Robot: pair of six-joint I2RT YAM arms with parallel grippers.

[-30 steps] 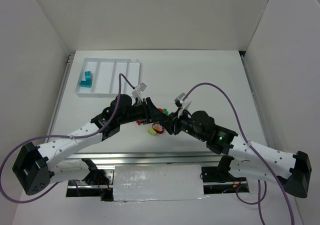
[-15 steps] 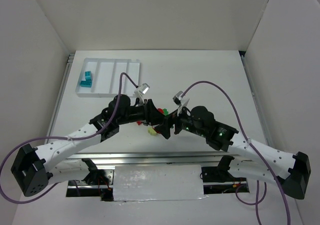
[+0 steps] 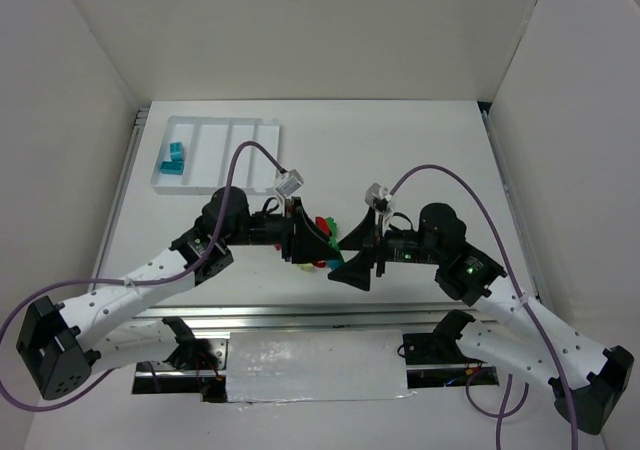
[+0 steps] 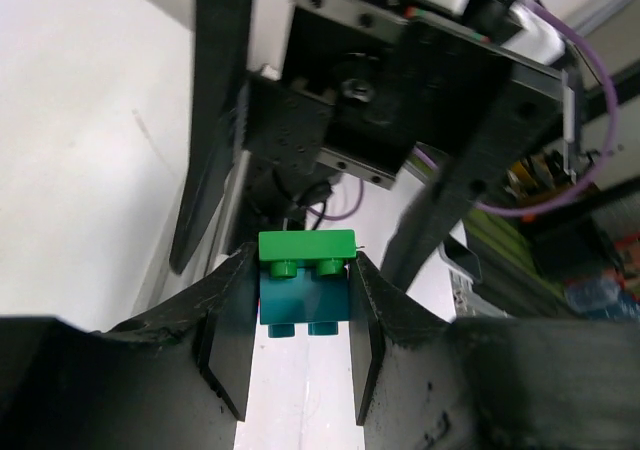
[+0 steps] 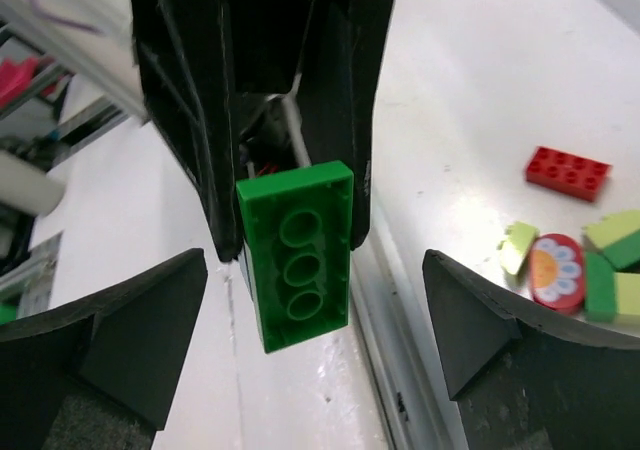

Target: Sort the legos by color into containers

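Observation:
My left gripper is shut on two stacked legos, a green brick on top of a teal one, held up off the table. In the right wrist view the same green brick shows its hollow underside between the left arm's black fingers. My right gripper faces it, open, with its fingers wide on either side and not touching the brick. From above, the left gripper and the right gripper meet tip to tip at the table's middle. Two teal legos lie in the leftmost compartment of the white tray.
Loose legos lie on the table under the grippers: a red brick, yellow-green pieces and a round flower-printed piece. From above, red and green bits show beside the left gripper. White walls enclose the table.
My right gripper has opened off the stacked bricks. The left gripper has kept hold of the stack and turned it toward the right arm.

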